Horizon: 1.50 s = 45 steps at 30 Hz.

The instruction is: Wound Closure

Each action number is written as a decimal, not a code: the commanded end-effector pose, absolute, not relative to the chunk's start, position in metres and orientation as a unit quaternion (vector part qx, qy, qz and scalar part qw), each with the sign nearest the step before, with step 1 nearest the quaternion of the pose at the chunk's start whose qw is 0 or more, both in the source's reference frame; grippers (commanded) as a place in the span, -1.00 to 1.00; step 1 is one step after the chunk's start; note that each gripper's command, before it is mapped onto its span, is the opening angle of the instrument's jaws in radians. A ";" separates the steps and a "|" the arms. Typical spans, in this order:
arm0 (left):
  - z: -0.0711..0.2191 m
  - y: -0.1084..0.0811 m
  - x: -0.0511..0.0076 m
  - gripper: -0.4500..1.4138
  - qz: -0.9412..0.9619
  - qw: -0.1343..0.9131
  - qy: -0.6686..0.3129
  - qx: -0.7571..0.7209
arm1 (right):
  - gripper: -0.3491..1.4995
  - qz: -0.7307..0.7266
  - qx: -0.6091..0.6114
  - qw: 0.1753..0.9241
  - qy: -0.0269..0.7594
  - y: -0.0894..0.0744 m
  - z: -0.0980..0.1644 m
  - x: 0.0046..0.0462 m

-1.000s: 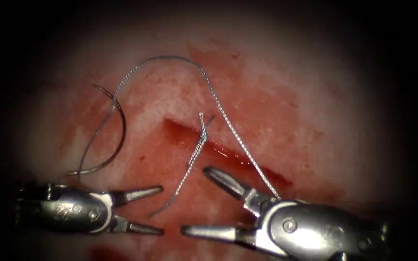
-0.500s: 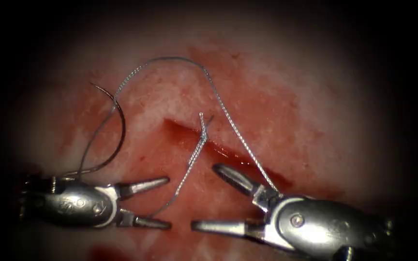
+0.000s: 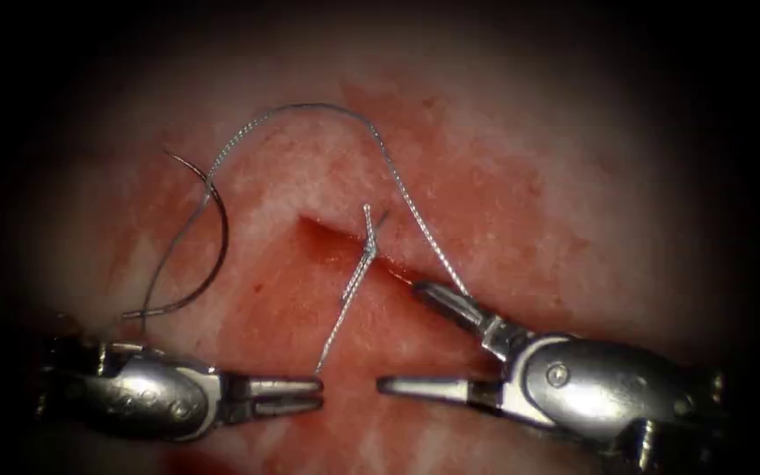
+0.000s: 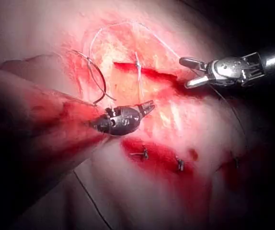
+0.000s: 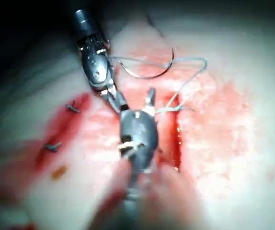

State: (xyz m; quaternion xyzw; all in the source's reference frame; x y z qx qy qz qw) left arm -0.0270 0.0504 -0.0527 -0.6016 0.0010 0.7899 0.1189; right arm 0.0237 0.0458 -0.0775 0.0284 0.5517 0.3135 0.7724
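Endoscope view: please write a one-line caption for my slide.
Left tool shut on the thread tail from the cut; right tool open; needle lying free on tissue, left of cut.

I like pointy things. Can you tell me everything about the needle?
The needle is a thin, dark, curved wire, metal by its look, bent in a half circle. It lies loose on the tissue, left of the cut, with nothing gripping it. Thread runs from it in a loop over the cut.
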 end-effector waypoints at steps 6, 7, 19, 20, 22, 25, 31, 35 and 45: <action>-0.054 0.052 -0.0271 -0.89 0.788 0.163 0.001 -0.593 | 0.81 0.279 0.036 0.801 0.529 0.045 -0.073 0.0250; -0.054 0.053 -0.0270 -0.89 0.787 0.168 0.004 -0.594 | 0.81 0.276 0.037 0.803 0.527 0.045 -0.073 0.0253; -0.056 0.057 -0.0267 -0.89 0.776 0.210 0.021 -0.595 | 0.81 0.265 0.008 0.812 0.521 0.046 -0.070 0.0288; -0.056 0.057 -0.0268 -0.89 0.774 0.212 0.022 -0.596 | 0.81 0.264 0.005 0.812 0.521 0.046 -0.070 0.0292; -0.056 0.057 -0.0271 -0.89 0.772 0.218 0.025 -0.596 | 0.81 0.268 -0.006 0.807 0.527 0.046 -0.069 0.0303; -0.057 0.057 -0.0271 -0.89 0.771 0.220 0.026 -0.598 | 0.81 0.268 -0.011 0.806 0.528 0.047 -0.069 0.0307; -0.057 0.057 -0.0275 -0.89 0.768 0.225 0.028 -0.599 | 0.83 0.275 -0.026 0.796 0.539 0.048 -0.068 0.0318; -0.057 0.057 -0.0278 -0.89 0.768 0.223 0.027 -0.600 | 0.83 0.271 -0.033 0.795 0.542 0.048 -0.067 0.0325; -0.058 0.057 -0.0285 -0.89 0.766 0.223 0.026 -0.602 | 0.85 0.267 -0.043 0.791 0.548 0.049 -0.066 0.0341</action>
